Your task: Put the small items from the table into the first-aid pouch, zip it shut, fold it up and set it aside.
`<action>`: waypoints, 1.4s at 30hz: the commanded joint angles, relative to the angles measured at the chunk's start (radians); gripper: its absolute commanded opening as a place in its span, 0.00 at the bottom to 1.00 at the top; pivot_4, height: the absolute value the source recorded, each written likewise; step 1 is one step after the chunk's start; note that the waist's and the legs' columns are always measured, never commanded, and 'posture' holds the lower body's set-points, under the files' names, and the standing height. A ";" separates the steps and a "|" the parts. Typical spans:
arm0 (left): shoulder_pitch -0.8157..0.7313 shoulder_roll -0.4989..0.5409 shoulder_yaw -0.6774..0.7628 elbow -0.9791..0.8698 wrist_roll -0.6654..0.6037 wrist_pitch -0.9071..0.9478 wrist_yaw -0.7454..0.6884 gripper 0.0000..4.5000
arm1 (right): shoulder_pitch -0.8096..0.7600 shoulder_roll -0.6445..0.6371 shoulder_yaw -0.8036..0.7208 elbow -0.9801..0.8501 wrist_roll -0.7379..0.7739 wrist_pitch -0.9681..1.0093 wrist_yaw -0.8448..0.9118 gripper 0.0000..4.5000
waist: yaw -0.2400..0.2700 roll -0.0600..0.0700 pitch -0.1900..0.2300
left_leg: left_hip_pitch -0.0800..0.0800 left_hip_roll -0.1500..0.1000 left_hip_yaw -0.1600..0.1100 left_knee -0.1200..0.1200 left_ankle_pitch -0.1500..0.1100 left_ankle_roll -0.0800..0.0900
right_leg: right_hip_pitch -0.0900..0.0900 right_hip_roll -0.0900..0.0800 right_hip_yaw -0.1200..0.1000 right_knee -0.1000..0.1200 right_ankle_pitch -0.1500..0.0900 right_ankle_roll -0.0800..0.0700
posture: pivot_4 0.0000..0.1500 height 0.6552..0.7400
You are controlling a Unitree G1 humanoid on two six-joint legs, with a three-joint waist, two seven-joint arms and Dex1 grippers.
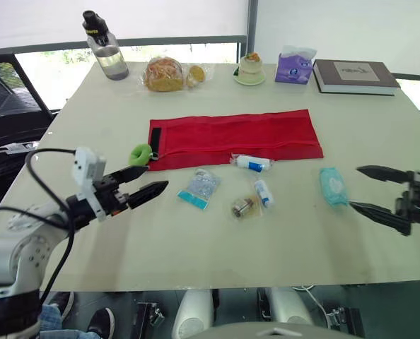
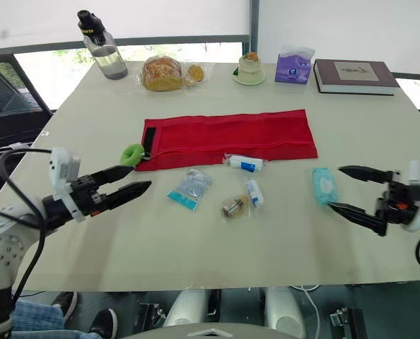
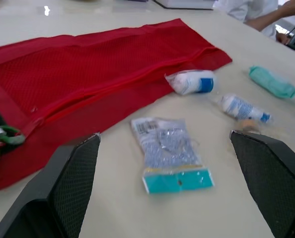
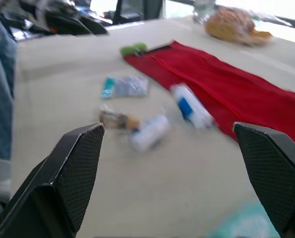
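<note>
The red pouch lies flat and unfolded on the surface, near the middle, with its long side across the view. At its left end there is a black strip and a green loop that touches the pouch corner.

5 small items lie on the surface just in front of the pouch, all outside it. A white roll with a blue band touches the front edge of the pouch. A clear bag with a blue strip lies to the left of it, a little apart from the pouch. A small white bottle and a brown packet lie close beside each other, nearer to the robot. A teal packet lies to the right, below the right corner of the pouch.

The left gripper hovers above the surface, near the green loop and left of the clear bag. Its 2 fingers are spread apart and they hold nothing. The right gripper hovers just beside the teal packet, on its right side. Its 2 fingers are also spread wide, released, with nothing between them.

At the far edge of the surface stand a water bottle, a bagged bread, a cup on a saucer, a purple tissue box and a book.
</note>
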 commanded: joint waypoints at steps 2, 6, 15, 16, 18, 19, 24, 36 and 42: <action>-0.115 0.003 -0.102 0.091 -0.025 0.142 0.001 1.00 | -0.079 0.022 0.088 -0.132 0.039 0.075 -0.081 0.99 | 0.001 -0.001 0.001 | -0.001 -0.001 -0.001 0.000 0.000 0.000 | 0.000 0.000 0.000 0.000 0.001 0.001 | 1.00 1.00; -0.197 0.020 -0.232 0.185 0.011 0.230 -0.056 1.00 | -0.121 0.054 0.152 -0.170 0.034 0.078 -0.094 0.99 | 0.004 -0.003 0.002 | -0.003 -0.001 -0.004 0.000 0.000 0.000 | 0.000 0.001 -0.003 0.000 0.002 -0.001 | 1.00 1.00; -0.401 -0.100 -0.269 0.433 -0.009 0.476 -0.007 1.00 | -0.100 0.091 0.209 -0.198 -0.001 0.035 -0.078 0.99 | 0.007 -0.005 0.003 | -0.002 -0.002 -0.007 0.002 0.000 0.000 | 0.001 0.001 -0.005 0.000 0.002 0.000 | 1.00 1.00; -0.419 -0.119 -0.255 0.461 -0.016 0.506 0.003 1.00 | -0.089 0.094 0.209 -0.198 -0.008 0.024 -0.074 0.99 | 0.008 -0.005 0.003 | -0.002 -0.002 -0.007 0.002 0.000 0.000 | 0.002 0.001 -0.006 0.000 0.002 0.001 | 1.00 1.00; -0.428 -0.133 -0.253 0.474 -0.021 0.536 -0.009 1.00 | -0.075 0.100 0.206 -0.195 -0.016 0.010 -0.071 0.99 | 0.007 -0.005 0.003 | -0.002 -0.002 -0.007 0.003 0.000 0.000 | 0.003 0.001 -0.006 0.000 0.002 0.001 | 1.00 1.00; -0.431 -0.143 -0.248 0.480 -0.021 0.545 -0.007 1.00 | -0.069 0.102 0.204 -0.193 -0.019 0.004 -0.070 0.99 | 0.006 -0.005 0.003 | -0.002 -0.002 -0.007 0.003 0.000 0.000 | 0.003 0.001 -0.006 0.000 0.002 0.001 | 1.00 1.00; -0.463 -0.213 -0.219 0.551 0.000 0.556 0.035 0.82 | -0.048 0.110 0.210 -0.180 -0.045 -0.031 -0.059 1.00 | 0.011 -0.004 0.002 | -0.001 -0.002 -0.008 0.003 0.000 0.000 | 0.004 0.000 -0.006 0.001 0.002 0.000 | 1.00 1.00; -0.435 -0.269 -0.221 0.549 0.041 0.521 0.043 0.01 | -0.079 0.148 0.239 -0.148 -0.069 -0.056 -0.055 1.00 | 0.009 -0.002 0.001 | 0.001 -0.002 -0.008 0.004 0.000 0.000 | 0.006 0.000 -0.006 0.001 0.003 -0.002 | 1.00 1.00; -0.371 -0.306 -0.164 0.444 0.011 0.514 0.069 0.01 | -0.111 0.172 0.259 -0.142 -0.057 -0.032 -0.077 1.00 | 0.005 -0.002 0.001 | 0.002 -0.002 -0.008 0.004 0.000 0.000 | 0.007 -0.001 -0.006 0.001 0.004 -0.002 | 1.00 1.00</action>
